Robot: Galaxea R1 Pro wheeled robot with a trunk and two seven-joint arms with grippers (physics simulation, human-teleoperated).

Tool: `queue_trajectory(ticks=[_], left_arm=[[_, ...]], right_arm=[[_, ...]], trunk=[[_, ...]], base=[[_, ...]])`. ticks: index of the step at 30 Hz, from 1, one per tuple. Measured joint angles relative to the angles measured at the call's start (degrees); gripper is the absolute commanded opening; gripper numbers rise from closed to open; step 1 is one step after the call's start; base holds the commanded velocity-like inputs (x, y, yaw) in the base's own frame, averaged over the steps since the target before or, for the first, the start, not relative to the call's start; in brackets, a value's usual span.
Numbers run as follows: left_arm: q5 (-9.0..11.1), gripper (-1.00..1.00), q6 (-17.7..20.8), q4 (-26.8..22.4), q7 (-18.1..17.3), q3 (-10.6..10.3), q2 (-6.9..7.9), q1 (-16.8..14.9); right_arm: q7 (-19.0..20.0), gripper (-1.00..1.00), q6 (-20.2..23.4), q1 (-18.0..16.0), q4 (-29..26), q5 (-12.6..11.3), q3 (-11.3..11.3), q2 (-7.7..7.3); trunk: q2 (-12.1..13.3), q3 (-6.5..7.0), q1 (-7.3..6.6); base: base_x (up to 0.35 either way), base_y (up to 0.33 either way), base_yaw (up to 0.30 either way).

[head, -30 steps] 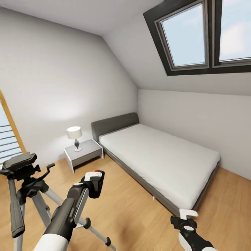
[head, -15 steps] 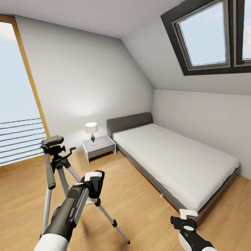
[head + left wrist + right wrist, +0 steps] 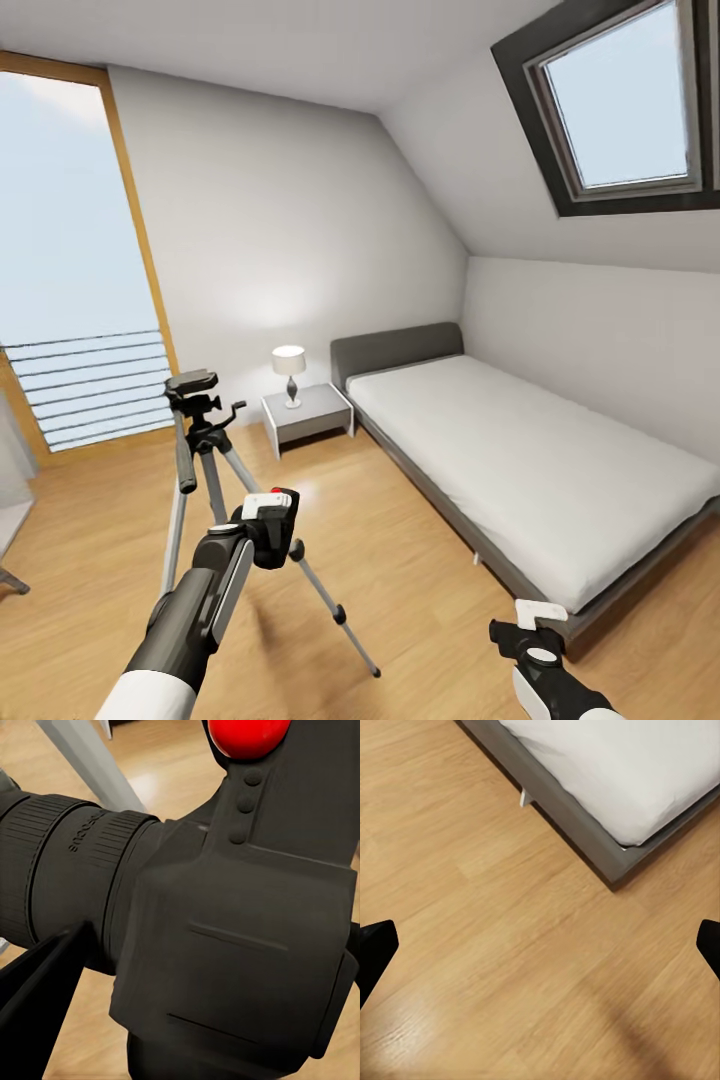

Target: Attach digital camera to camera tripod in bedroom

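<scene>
Over by the tall window (image 3: pixel 75 270) on the left, the camera tripod (image 3: pixel 205 455) stands on the wood floor (image 3: pixel 400 590) with its legs spread and its top plate bare, so the mounting step has not begun. Just in front of it, the left gripper (image 3: pixel 268 522) is raised and closed around the digital camera (image 3: pixel 225 937); the left wrist view shows the dark body, ribbed lens and red button pressed up close between the fingers. Further right sit a small bedside table (image 3: pixel 308 415) with a lamp (image 3: pixel 289 372), then the low grey bed (image 3: pixel 530 470) under the skylight (image 3: pixel 625 105). At the far right, the right gripper (image 3: pixel 540 945) hangs low over bare floor, its fingers spread wide and holding nothing. The robot appears to be in the approach stage, though how near the camera is to the tripod head is hard to judge. Next, the left arm would need to bring the camera above the plate, level it and lower it squarely on.
</scene>
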Motion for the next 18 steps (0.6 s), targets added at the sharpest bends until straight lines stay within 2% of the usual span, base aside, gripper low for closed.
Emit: queue_trajectory(ticks=[10,18], left_arm=[[0.03,-1.0,0.0,-0.07,0.0,0.0,0.03,0.0],[0.07,-1.0,0.0,-0.16,0.0,0.0,0.03,0.0]], right_arm=[[-0.07,1.0,-0.02,0.0,0.0,-0.07,0.0,0.11],[-0.08,1.0,-0.02,0.0,0.0,-0.06,0.0,0.1]], trunk=[[0.0,0.0,0.0],[0.0,0.0,0.0]], base=[[-0.011,-0.007,0.009],[-0.097,-0.001,0.001]])
